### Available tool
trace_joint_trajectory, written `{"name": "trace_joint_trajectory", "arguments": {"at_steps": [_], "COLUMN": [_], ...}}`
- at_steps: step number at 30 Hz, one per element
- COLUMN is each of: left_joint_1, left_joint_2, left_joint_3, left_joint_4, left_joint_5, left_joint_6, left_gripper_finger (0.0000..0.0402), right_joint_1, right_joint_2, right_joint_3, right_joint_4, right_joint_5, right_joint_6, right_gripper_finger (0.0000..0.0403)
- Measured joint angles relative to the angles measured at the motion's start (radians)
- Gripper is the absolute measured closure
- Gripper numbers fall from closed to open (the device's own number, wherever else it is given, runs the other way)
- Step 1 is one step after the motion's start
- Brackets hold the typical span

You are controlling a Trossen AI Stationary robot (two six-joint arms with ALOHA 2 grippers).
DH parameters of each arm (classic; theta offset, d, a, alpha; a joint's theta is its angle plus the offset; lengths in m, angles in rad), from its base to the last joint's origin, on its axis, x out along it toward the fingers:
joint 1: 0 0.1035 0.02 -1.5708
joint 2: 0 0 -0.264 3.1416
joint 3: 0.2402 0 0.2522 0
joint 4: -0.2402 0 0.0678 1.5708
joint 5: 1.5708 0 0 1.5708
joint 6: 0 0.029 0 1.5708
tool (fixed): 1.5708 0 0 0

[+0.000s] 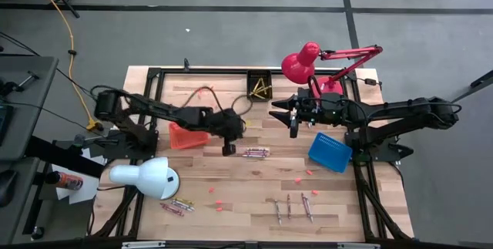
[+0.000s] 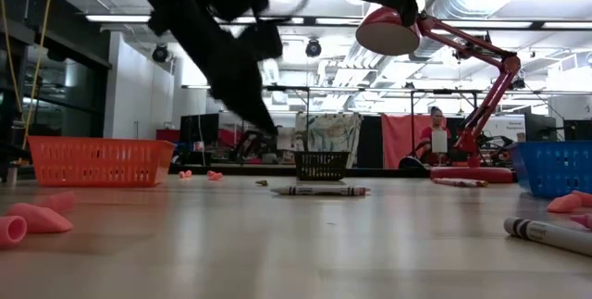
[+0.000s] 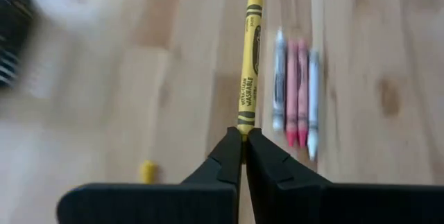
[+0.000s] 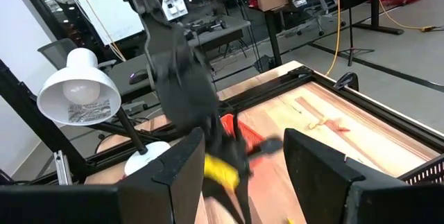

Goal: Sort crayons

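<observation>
Left claw pinches yellow crayon by one end, above mid-worktop; its long axis runs straight out from fingertips. We see black bin nearby. Right claw waits wide, empty.

Robotics lab, framed wooden table, whiteboard, exposed ceiling ducts

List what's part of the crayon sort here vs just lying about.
Job:
- yellow crayon, pinched at its end in the shut left gripper
- crayon bunch mid-table
- loose crayons near the front edge
- orange basket, blue basket, black basket

Lying about:
- white lamp
- red lamp
- pink crumbs
- right gripper, open, waiting
</observation>
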State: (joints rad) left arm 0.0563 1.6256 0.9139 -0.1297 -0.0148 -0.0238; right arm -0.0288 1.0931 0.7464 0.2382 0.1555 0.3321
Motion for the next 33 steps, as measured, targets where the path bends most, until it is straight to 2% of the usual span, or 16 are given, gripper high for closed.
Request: {"name": "trace_joint_trajectory", "arguments": {"at_steps": [3, 10, 14, 18, 27, 33], "left_joint_1": [0.018, 0.039, 0.038, 0.022, -0.003, 0.029], "left_joint_2": [-0.115, -0.404, -0.504, -0.524, -0.483, -0.394], "left_joint_3": [0.0, 0.001, 0.003, 0.001, 0.001, 0.001], "left_joint_4": [-0.05, -0.034, -0.016, 0.038, 0.126, 0.127], "left_joint_5": [-0.038, -0.192, -0.242, -0.252, -0.272, -0.359], "left_joint_6": [0.0, -0.046, -0.063, -0.078, -0.071, -0.138], "left_gripper_finger": [0.0401, 0.0401, 0.0401, 0.0401, 0.0401, 0.0401], "right_joint_1": [0.0, 0.0, 0.0, 0.0, 0.0, 0.0], "right_joint_2": [0.0, 0.0, 0.0, 0.0, 0.0, 0.0], "right_joint_3": [0.0, 0.0, 0.0, 0.0, 0.0, 0.0], "right_joint_4": [0.003, 0.026, 0.029, 0.029, 0.034, 0.039], "right_joint_5": [0.0, -0.001, -0.001, -0.001, -0.017, -0.016], "right_joint_6": [0.0, 0.003, 0.001, 0.0, 0.0, 0.004], "right_gripper_finger": [0.0213, 0.0213, 0.0213, 0.0213, 0.0213, 0.0213]}}
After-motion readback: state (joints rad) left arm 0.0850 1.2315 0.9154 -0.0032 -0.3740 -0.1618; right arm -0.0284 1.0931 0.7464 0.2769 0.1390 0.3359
